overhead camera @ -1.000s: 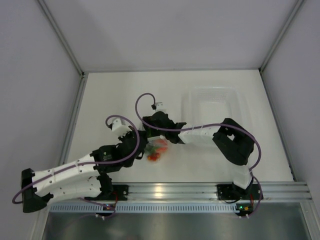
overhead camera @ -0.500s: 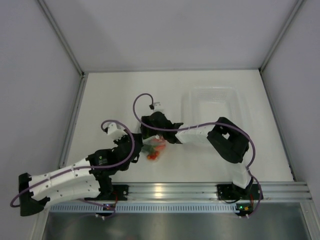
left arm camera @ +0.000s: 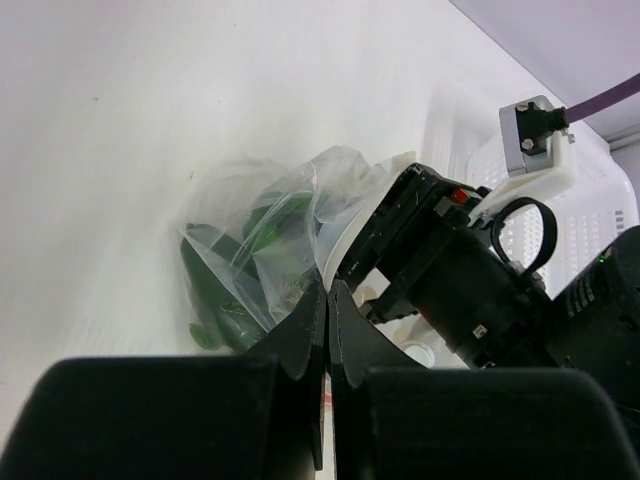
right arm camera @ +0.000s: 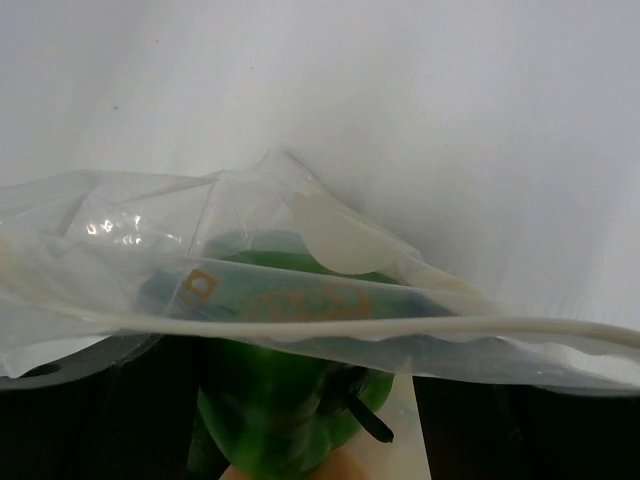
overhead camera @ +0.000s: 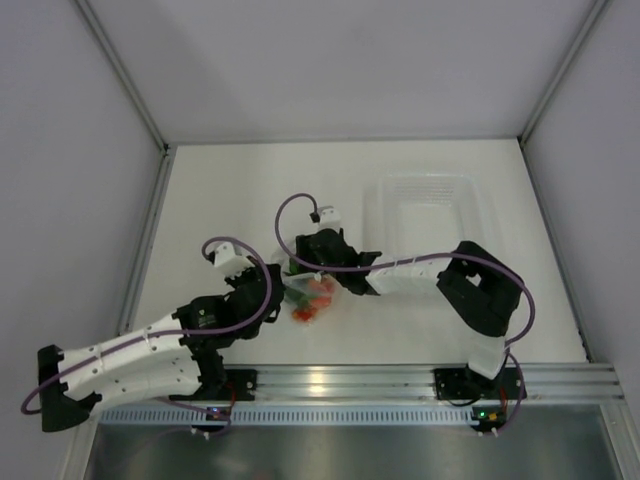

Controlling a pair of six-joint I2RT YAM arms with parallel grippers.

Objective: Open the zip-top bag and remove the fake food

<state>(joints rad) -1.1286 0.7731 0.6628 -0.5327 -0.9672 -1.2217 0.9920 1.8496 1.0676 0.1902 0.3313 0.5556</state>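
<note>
Left end effector pinches the zip-top bag just ahead; right end effector, beside it, grip state unclear. Fake food lies inside. Part the rims slowly, holding firm.

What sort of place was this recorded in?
Likely a robot lab work cell: a bare white tabletop, plain pale partition walls closing it in, and an aluminium mounting rail along the near edge.

Clear zip-top bag, green pepper, possibly orange-red fake food, white table.
</note>
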